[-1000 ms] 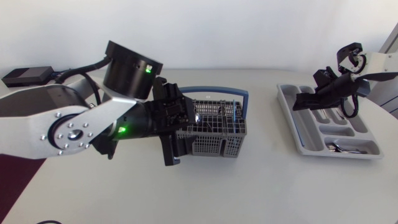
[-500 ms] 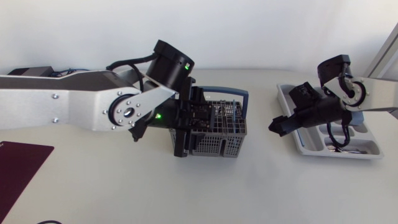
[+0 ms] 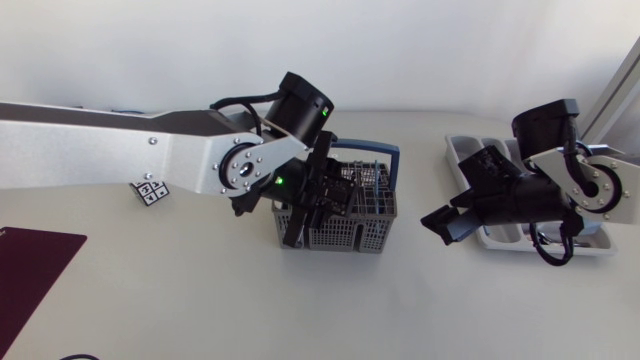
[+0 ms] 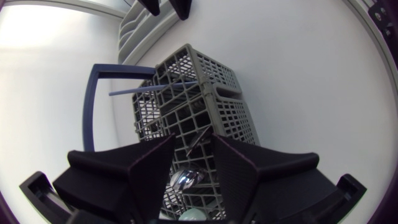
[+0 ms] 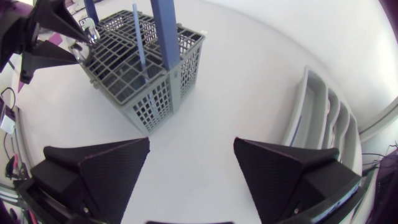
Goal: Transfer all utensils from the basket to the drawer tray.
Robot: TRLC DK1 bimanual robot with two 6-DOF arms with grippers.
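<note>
Wide white table (image 3: 200, 310) under everything, and the big silver left arm (image 3: 150, 155) stretches in from the left edge all the way to the middle, while the right arm (image 3: 570, 180) comes in from the right edge, hanging over the grey drawer tray (image 3: 455, 155) that lies along that right edge. The grey mesh basket (image 3: 345, 235) with its blue handle (image 3: 385, 150) stands about mid-table, well apart from the tray. A dark red mat (image 3: 30, 270) lies at the left edge, toward the front corner. Left pincer (image 4: 194, 138) is right over the basket, fingers parted by a narrow gap, and a shiny spoon (image 4: 185, 179) shows in that gap, standing in the basket; whether either finger touches it I cannot tell. Right pincer (image 5: 191, 142) is spread wide and grasping nothing, over bare table between basket and tray. A thin blue stick (image 4: 155, 90) leans across the basket's far compartments. A small black-and-white marker tag (image 3: 148, 190) lies beside the left arm.
</note>
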